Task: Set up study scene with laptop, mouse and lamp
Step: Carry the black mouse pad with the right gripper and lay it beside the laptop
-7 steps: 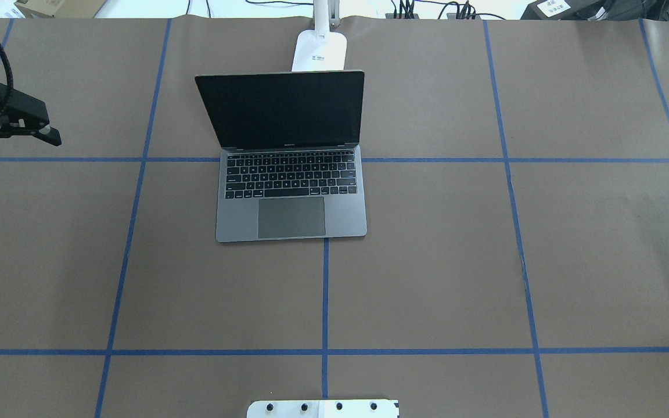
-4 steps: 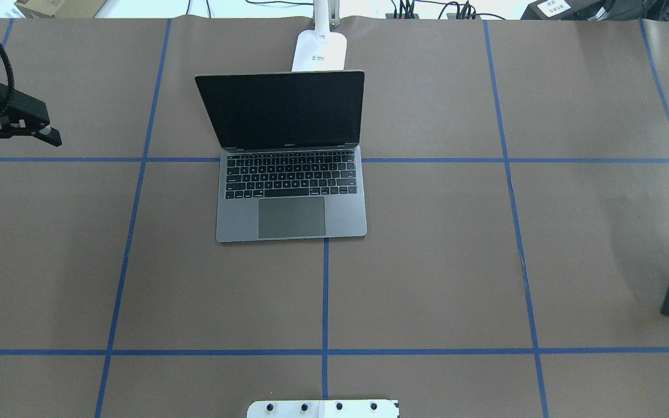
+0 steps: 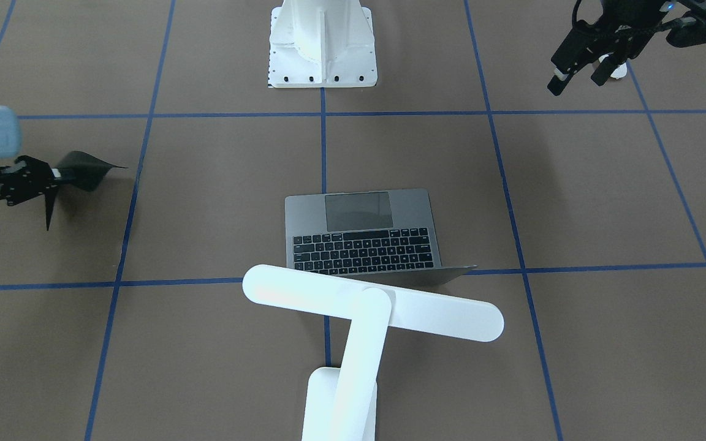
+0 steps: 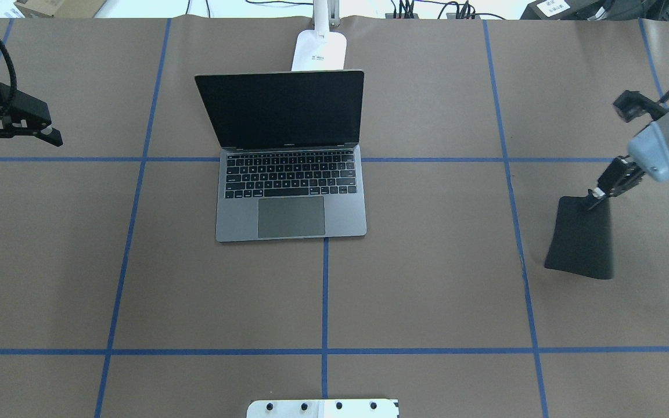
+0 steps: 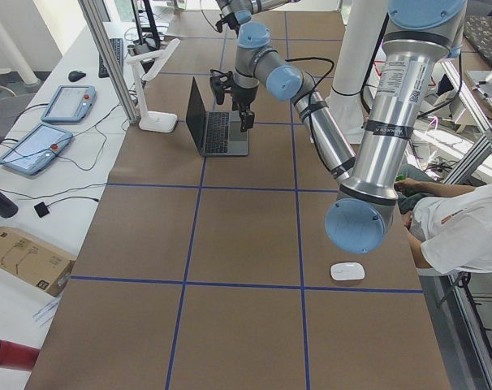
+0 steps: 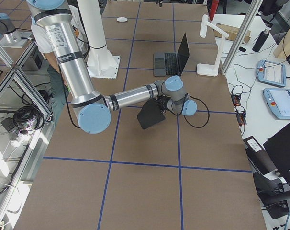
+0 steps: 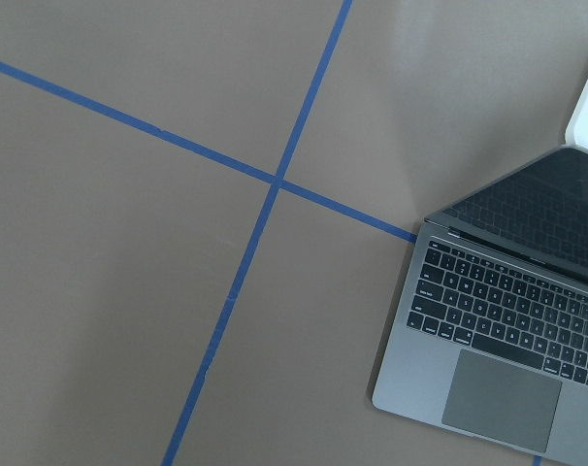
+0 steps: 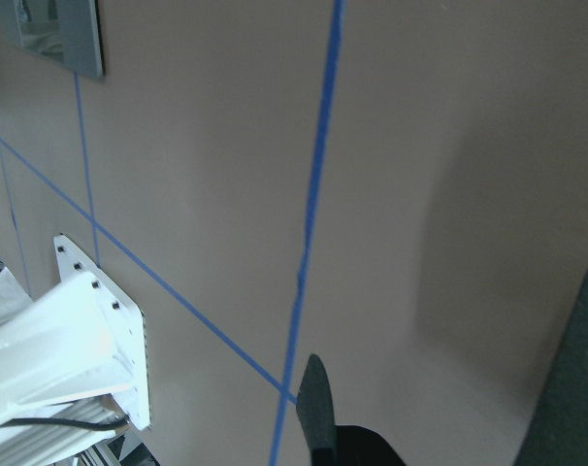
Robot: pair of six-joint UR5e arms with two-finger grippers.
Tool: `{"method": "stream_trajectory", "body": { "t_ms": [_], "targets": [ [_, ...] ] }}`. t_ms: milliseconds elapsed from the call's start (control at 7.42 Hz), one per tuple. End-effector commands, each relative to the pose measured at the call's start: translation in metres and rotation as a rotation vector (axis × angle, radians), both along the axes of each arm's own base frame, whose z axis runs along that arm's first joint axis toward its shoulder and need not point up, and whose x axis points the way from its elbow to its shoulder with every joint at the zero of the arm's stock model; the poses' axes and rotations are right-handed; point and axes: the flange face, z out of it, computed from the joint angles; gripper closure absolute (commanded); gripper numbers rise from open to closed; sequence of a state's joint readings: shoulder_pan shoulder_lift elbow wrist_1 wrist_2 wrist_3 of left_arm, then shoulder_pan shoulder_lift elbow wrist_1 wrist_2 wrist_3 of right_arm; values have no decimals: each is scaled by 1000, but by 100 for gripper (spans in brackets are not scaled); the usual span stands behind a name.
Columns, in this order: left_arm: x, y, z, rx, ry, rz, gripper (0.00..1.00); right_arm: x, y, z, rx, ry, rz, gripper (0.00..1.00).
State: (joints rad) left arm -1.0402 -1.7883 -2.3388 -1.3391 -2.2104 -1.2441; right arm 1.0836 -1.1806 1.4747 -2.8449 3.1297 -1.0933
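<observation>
The laptop (image 4: 291,174) stands open at mid-table, screen dark. Behind it is the lamp (image 3: 371,303), its base (image 4: 320,51) at the table's far edge and its bar head over the laptop's back edge. The white mouse (image 5: 347,271) lies on the table near the left arm's base, partly hidden behind my left gripper (image 3: 575,81) in the front view. That gripper hangs open and empty above the table's left end. My right gripper (image 4: 593,200) is shut on the top edge of a flat black pad (image 4: 581,238) that hangs over the table at the right.
A white bolted pedestal (image 3: 322,43) stands at the robot's side of the table. A person (image 5: 465,227) sits beside it. Two pendants (image 5: 35,146) and cables lie on the side bench beyond the lamp.
The right arm has come in from the right edge with the black pad, moving left and towards the far side. The left gripper has hardly moved.
</observation>
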Motion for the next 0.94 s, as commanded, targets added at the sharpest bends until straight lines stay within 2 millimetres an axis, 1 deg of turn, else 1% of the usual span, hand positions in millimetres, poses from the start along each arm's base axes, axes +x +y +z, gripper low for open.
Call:
{"method": "stream_trajectory", "body": {
  "t_ms": [0, 135, 270, 404, 539, 674, 809],
  "targets": [
    [0, -1, 1, -2, -1, -1, 0, -82, -25, -20, -49, -77, 32, 100],
    [0, -1, 0, -1, 0, -1, 0, -102, -42, -19, -39, -107, 43, 100],
    [0, -1, -3, 6, 4, -1, 0, -110, -53, -33, -49, -126, 61, 100],
    [0, -1, -4, 7, 4, -1, 0, -114, -62, -47, -81, -130, 78, 100],
    [0, -1, -6, 11, 7, -1, 0, -125, -70, -56, -92, -141, 88, 100],
    [0, -1, -5, 10, 6, -1, 0, -136, -77, -62, -110, -154, 105, 100],
    [0, -1, -6, 13, 7, -1, 0, -142, -80, -66, -113, -158, 107, 100]
  ]
}}
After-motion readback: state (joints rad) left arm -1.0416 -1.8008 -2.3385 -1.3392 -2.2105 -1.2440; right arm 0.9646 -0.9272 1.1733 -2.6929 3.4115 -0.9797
